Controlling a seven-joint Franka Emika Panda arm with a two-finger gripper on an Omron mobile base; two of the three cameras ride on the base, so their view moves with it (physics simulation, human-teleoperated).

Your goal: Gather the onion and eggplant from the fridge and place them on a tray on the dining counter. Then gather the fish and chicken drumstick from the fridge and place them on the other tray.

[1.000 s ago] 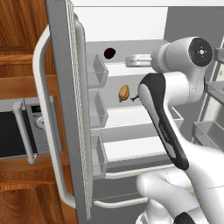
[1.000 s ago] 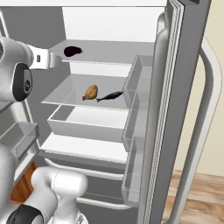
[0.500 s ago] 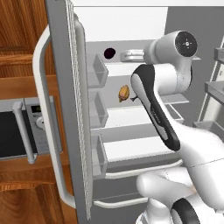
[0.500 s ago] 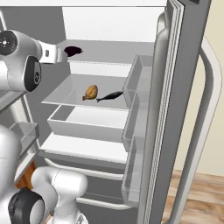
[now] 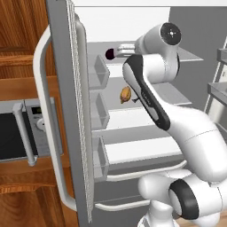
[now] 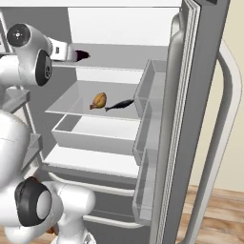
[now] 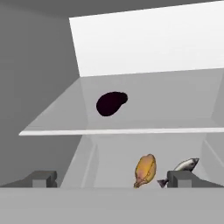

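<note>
From the hand view we start with our gripper (image 7: pixel 111 179), jaws spread wide and holding nothing, level with the front of the open fridge (image 6: pixel 119 62). Just beyond and below its fingertips, on the middle shelf (image 7: pixel 109 162), the chicken drumstick (image 7: pixel 145 169) lies golden-brown toward the shelf's middle, and the small grey fish (image 7: pixel 183 166) lies just beside it on its right, close but, as far as we can tell, not touching. Farther in and higher, the eggplant (image 7: pixel 111 103) rests on the upper shelf (image 7: pixel 175 105), a little back from that shelf's front edge and toward its left side. It reads as a dark, nearly black oval blob, its long axis running roughly crosswise to our line of approach, tilted slightly. From the gripper it lies almost straight ahead and a little above, a touch left of centre. We judge the eggplant to be the thing in hand, so the coming reach needs to go forward along the upper shelf, with the jaws set across its short width. We cannot make out an onion anywhere on these shelves.
</note>
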